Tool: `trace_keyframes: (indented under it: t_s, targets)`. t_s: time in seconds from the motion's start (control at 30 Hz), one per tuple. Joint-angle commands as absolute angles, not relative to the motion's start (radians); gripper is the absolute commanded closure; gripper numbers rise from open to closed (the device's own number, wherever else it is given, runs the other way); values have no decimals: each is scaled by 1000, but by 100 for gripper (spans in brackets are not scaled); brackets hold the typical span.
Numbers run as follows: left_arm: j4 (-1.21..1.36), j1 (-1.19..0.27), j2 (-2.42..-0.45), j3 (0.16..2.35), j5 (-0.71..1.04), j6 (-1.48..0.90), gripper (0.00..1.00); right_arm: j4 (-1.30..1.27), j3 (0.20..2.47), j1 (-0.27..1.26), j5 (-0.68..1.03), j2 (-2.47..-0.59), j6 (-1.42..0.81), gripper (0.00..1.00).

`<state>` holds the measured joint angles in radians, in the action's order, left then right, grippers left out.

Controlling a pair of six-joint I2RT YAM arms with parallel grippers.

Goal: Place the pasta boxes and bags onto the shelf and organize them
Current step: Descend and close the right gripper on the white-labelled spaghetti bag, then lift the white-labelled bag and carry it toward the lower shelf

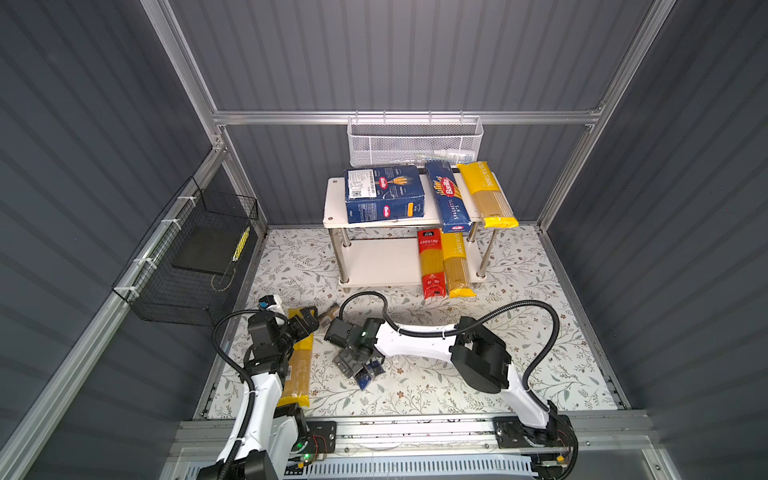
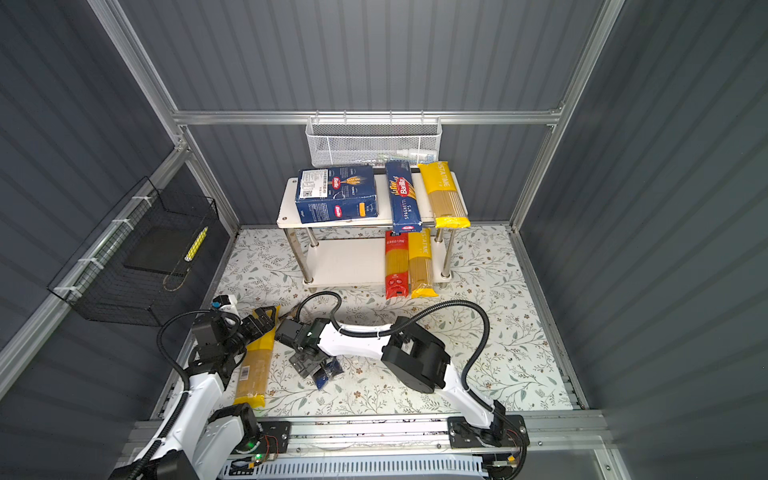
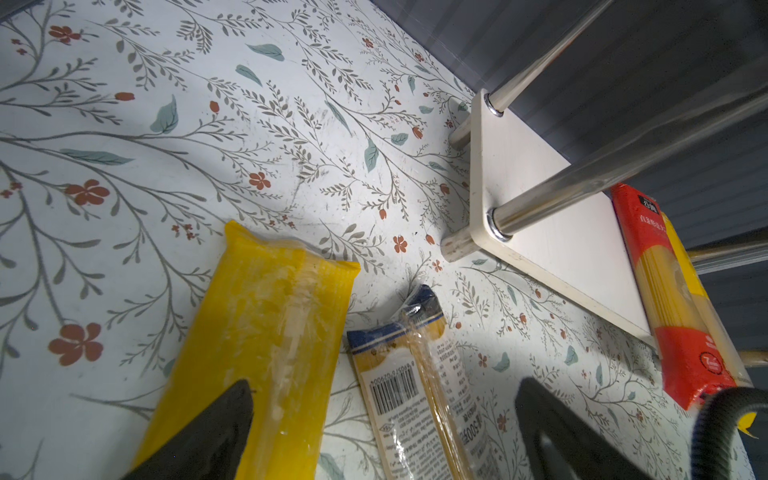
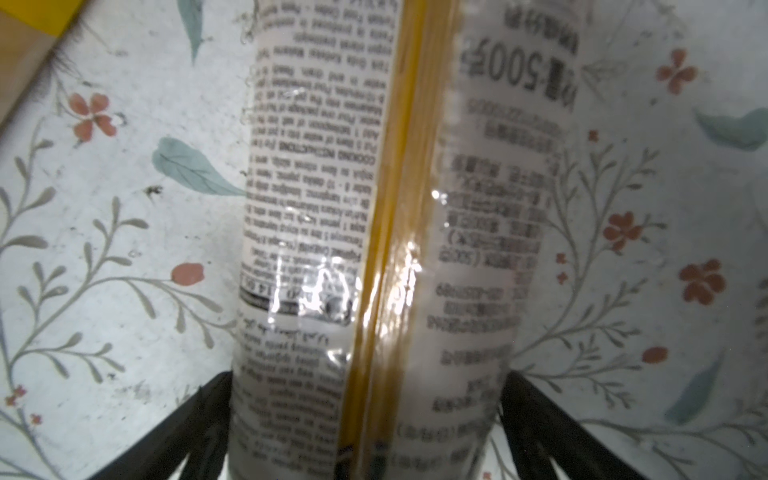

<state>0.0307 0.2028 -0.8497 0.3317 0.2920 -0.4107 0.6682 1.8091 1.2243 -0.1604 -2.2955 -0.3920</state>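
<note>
You had a small white shelf with two boards and shiny metal legs (image 1: 334, 199) standing at the back. On its top board lay a wide, flat dark blue Barilla cardboard box (image 1: 384, 193). Beside it lay a long thin dark blue box marked SPAGHETTI (image 1: 449, 199), then a clear spaghetti bag with yellow ends (image 1: 488, 195). Both long ones stuck out over the front edge.

On the bottom board a red spaghetti bag (image 1: 431, 264) and a second yellow-ended clear bag (image 1: 456, 266) lay side by side, touching.

A third yellow-ended bag (image 2: 253, 365) lay flat on the flowery table (image 1: 519, 332). Near it lay a clear bag with a dark blue and white label (image 3: 415, 374), also flat.
</note>
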Motion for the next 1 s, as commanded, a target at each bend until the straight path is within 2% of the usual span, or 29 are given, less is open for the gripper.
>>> trace_keyframes:
  t_s: [0.0, 0.33, 0.47, 0.97]
  targets:
    - [21, 202, -835, 319, 303, -393, 0, 732, 1828, 1224, -142, -2363, -367, 1]
    - [21, 202, -832, 318, 304, -394, 0, 730, 1794, 1223, -90, -2364, -390, 1]
    - [22, 202, -836, 318, 305, -393, 0, 730, 1786, 1219, -119, -2356, -417, 1]
    - [23, 201, -831, 316, 308, -391, 0, 648, 1718, 1216, -124, -2281, -429, 30]
